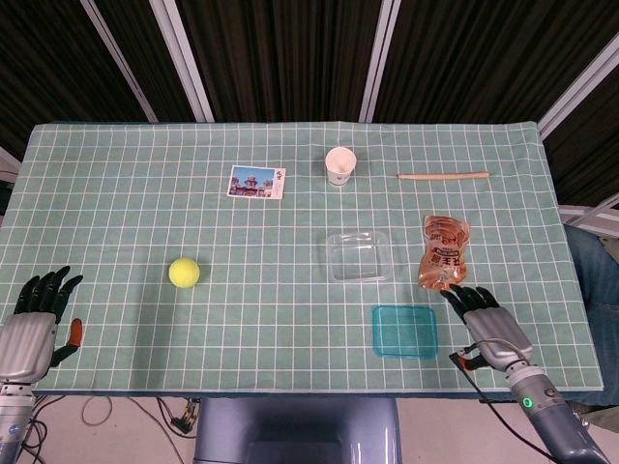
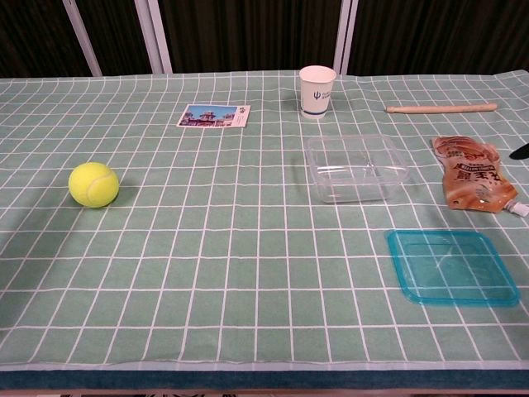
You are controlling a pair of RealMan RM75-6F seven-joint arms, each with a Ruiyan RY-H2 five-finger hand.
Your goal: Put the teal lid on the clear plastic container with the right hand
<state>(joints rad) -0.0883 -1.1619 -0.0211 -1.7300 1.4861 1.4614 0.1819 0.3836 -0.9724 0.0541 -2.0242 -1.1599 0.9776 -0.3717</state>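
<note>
Hovering at near edge: right hand [image 1: 490, 324], fingers spread, empty, just right of teal lid [image 1: 405, 331] lying flat on green checked tabletop [image 1: 145, 213]. Left hand [image 1: 34, 319] unclenched, empty. Clear plastic container [image 1: 360, 256] beyond lid. Dark slatted backdrop behind.

Your teal lid [image 1: 404, 331] lies flat near the front edge; the clear plastic container [image 1: 360, 256] sits open, just behind it.
</note>
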